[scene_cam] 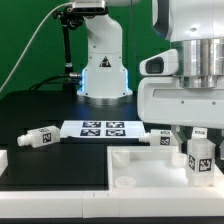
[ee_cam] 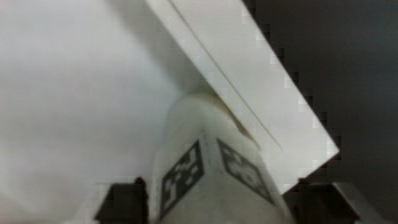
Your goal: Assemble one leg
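Note:
In the exterior view my gripper (scene_cam: 197,148) hangs at the right, over the right end of the large white tray-shaped part (scene_cam: 140,172). It is shut on a leg (scene_cam: 199,158), a small white block with black-and-white tags, held upright just above or on that part; I cannot tell whether it touches. In the wrist view the leg (ee_cam: 214,165) points away between the two dark fingers (ee_cam: 125,202), with the gripper (ee_cam: 222,208) around it. The part's white surface (ee_cam: 71,110) and raised rim (ee_cam: 240,70) lie beneath. Two more legs lie on the black table, one (scene_cam: 40,137) left, one (scene_cam: 160,136) right.
The marker board (scene_cam: 100,128) lies flat in the middle of the table. The robot's white base (scene_cam: 104,70) stands behind it. A white part (scene_cam: 3,160) shows at the exterior view's left edge. A green wall closes the back.

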You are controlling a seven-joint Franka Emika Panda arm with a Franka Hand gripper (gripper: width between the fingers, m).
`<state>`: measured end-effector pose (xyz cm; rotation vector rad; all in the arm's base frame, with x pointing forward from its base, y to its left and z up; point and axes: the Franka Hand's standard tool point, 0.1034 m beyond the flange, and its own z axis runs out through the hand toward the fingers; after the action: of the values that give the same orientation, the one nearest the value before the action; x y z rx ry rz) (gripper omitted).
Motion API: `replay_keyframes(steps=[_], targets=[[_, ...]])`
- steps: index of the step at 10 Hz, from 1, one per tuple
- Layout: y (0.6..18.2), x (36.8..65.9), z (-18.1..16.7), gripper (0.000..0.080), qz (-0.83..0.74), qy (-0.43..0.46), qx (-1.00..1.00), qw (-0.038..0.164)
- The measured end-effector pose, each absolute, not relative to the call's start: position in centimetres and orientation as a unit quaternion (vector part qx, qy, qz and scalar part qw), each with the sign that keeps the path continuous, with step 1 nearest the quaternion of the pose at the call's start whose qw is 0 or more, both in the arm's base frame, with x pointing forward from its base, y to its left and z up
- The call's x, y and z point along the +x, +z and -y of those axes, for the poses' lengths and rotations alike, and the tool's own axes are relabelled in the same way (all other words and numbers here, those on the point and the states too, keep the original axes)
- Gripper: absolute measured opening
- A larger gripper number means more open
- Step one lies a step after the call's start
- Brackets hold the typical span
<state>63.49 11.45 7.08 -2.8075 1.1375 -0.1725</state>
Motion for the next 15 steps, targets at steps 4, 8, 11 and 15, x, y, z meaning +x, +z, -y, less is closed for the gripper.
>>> replay_keyframes(steps=[4,8,11,15], targets=[[7.2,63.5,-11.4,0.0400,-0.484,-0.046,-0.872,0.061],[6.7,63.9,-11.5,0.0384,-0.755,0.008,-0.651,0.078],[6.5,63.8,-11.9,0.0419,-0.789,0.014,-0.610,0.079],[8.3,63.9,-12.9,0.0643,-0.768,0.014,-0.634,0.086]])
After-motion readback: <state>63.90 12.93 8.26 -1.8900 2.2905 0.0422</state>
